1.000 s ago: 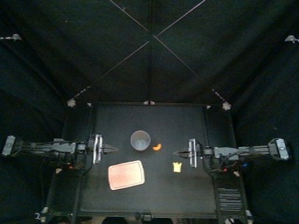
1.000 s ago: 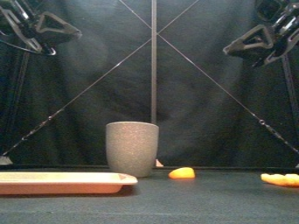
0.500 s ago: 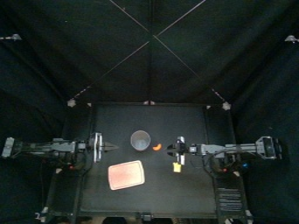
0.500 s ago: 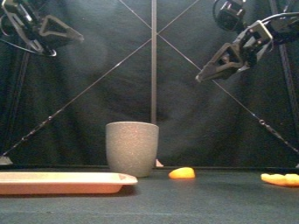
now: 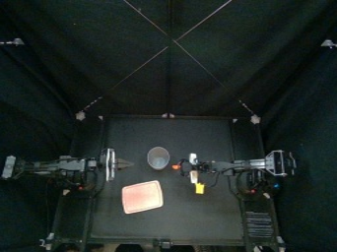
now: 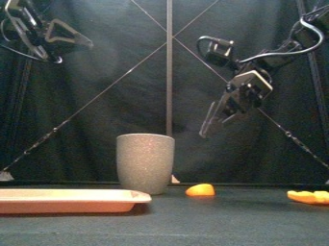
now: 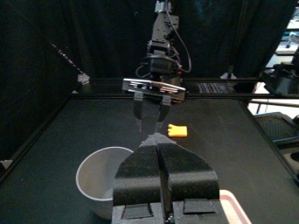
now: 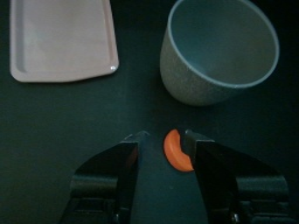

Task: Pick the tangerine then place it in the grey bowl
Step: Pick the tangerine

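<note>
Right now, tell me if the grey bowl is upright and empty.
Upright and empty. The grey bowl stands on its base; the right wrist view shows nothing inside; the tangerine lies beside it.

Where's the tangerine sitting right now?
In the front view the tangerine lies on the table just right of the grey cup. The right gripper hangs above it with its jaws open.

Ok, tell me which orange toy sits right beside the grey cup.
The tangerine, just right of the grey cup in the front view; the yellower toy lies apart, farther forward.
</note>
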`<action>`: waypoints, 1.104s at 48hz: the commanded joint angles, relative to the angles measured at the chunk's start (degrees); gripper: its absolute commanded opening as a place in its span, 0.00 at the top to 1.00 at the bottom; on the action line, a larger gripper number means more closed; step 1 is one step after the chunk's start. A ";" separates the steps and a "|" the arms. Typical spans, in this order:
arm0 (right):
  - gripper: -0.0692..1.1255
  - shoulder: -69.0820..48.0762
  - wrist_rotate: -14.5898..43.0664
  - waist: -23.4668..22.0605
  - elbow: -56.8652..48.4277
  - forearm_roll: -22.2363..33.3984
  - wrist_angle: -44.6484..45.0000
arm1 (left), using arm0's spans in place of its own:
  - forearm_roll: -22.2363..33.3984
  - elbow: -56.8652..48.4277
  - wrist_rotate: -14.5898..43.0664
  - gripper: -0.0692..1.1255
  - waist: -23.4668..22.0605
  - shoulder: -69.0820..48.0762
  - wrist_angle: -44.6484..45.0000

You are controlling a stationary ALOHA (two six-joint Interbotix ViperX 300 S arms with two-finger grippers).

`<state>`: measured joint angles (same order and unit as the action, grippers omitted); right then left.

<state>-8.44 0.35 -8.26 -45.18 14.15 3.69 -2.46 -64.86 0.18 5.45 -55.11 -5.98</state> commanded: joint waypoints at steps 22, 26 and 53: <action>0.27 11.07 -0.44 -3.08 7.91 2.72 8.00 | 0.00 -1.23 0.00 0.88 0.35 0.26 -0.62; 0.27 12.22 -0.44 -3.16 8.00 2.72 6.86 | -0.18 -1.23 0.09 0.88 0.35 0.26 -0.62; 0.31 16.44 -0.26 -4.83 8.26 -2.46 5.36 | -0.09 -1.32 0.00 0.88 0.35 -0.35 -1.85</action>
<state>8.96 0.00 -12.74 -37.97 12.48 9.40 -2.46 -66.97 0.18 5.71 -55.46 -7.21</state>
